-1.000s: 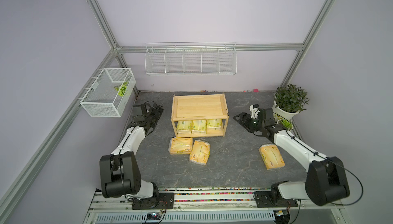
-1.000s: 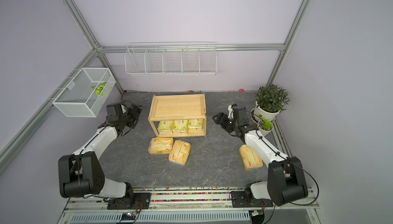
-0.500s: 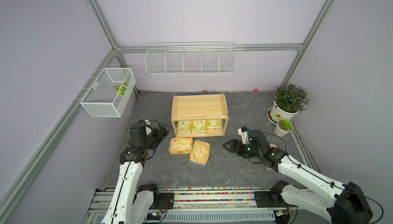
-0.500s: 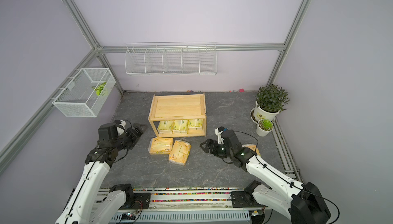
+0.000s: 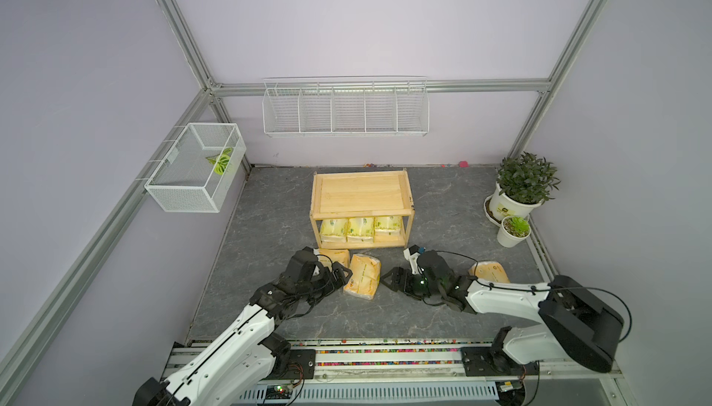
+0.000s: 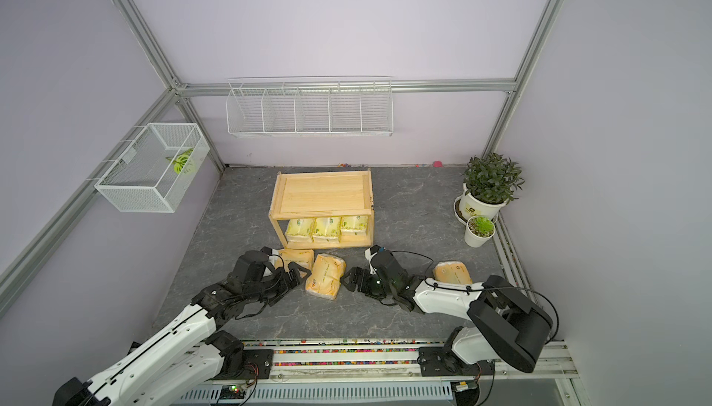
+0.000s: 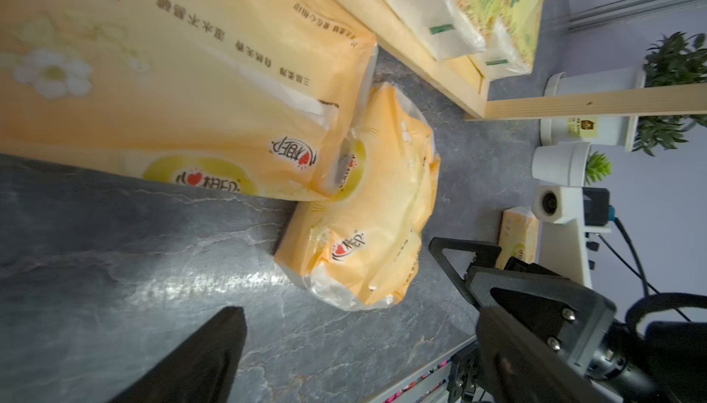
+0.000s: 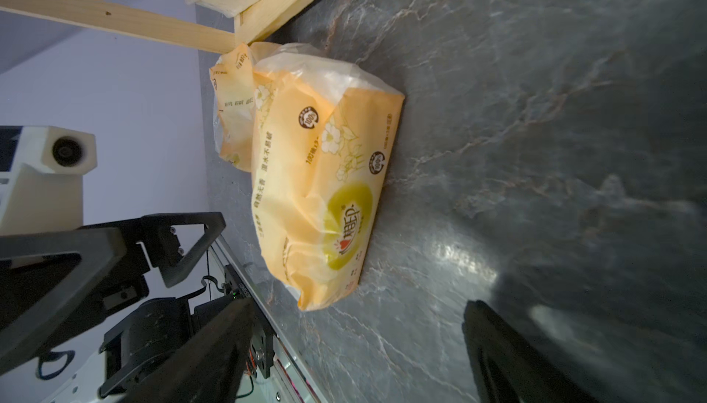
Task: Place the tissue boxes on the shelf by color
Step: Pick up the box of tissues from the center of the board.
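**Pale tissue boxes (image 5: pixel 361 228) on the shelf (image 5: pixel 362 194), orange ones down on the table (image 5: pixel 269 238)**

At the back middle of the table, the shelf of light wood, two boards on thin legs. On its lower board, three pale yellow-green tissue boxes in one row, side by side, visible in both top views (image 6: pixel 325 228).

Down on the table, in front of the shelf, three orange tissue boxes. The first orange box (image 5: pixel 334 257) flat, just before the left front leg of the shelf, partly covered by the left arm (image 5: pixel 246 323). The second orange box (image 5: pixel 363 277) askew, next to it on the right, touching it at one end in the left wrist view (image 7: pixel 367 210). The third orange box (image 5: pixel 488 272) well apart on the right side, partly behind the right arm (image 5: pixel 501 296).

The left jaws low beside the first orange box, spread as far as the top views show, pinching nothing. The right jaws spread wide: both fingers (image 8: pixel 199 351) far from each other in the right wrist view, the second orange box (image 8: pixel 321 175) ahead of the gap, not inside it. Tips just beside the right edge of this box; cannot tell if touching.

On the back wall, a white wire rack (image 5: pixel 345 109). On the left wall, a white mesh basket (image 5: pixel 181 196) with a green leaf (image 5: pixel 220 161) inside. In the right back corner, two potted plants (image 5: pixel 518 192).
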Available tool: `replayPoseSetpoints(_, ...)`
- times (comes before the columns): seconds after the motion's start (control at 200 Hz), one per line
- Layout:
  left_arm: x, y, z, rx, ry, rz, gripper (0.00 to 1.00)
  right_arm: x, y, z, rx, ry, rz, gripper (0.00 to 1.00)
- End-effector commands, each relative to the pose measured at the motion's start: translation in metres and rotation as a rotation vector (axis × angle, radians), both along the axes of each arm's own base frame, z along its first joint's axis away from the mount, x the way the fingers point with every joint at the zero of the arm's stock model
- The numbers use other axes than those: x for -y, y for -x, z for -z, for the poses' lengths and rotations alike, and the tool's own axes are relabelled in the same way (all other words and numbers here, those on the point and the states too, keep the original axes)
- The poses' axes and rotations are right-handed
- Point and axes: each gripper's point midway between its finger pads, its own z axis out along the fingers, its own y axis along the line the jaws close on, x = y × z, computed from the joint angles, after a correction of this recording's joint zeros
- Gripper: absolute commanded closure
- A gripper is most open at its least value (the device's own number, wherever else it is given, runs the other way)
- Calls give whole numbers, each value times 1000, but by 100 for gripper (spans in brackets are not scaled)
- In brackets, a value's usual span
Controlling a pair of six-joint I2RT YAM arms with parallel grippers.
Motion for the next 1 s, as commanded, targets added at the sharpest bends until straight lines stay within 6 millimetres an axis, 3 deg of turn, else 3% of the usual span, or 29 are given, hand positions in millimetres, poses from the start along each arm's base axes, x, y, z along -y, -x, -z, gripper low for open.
replayPoseSetpoints(0.0,4,-20,-1,58,13,-52,0,-10,-3,-1,16,-54,4,9)
replayPoseSetpoints(0.12,8,-24,13,49,16,-47,0,-15,-1,5,-2,-60,-3,9)
replayPoseSetpoints(0.455,25,-36,25,47,75,-40,0,-33,5,25,-55,-109,13,10)
replayPoseSetpoints(0.995,37,-21,46,-8,89,-29,0,-64,-1,47,-146,-350,124,14)
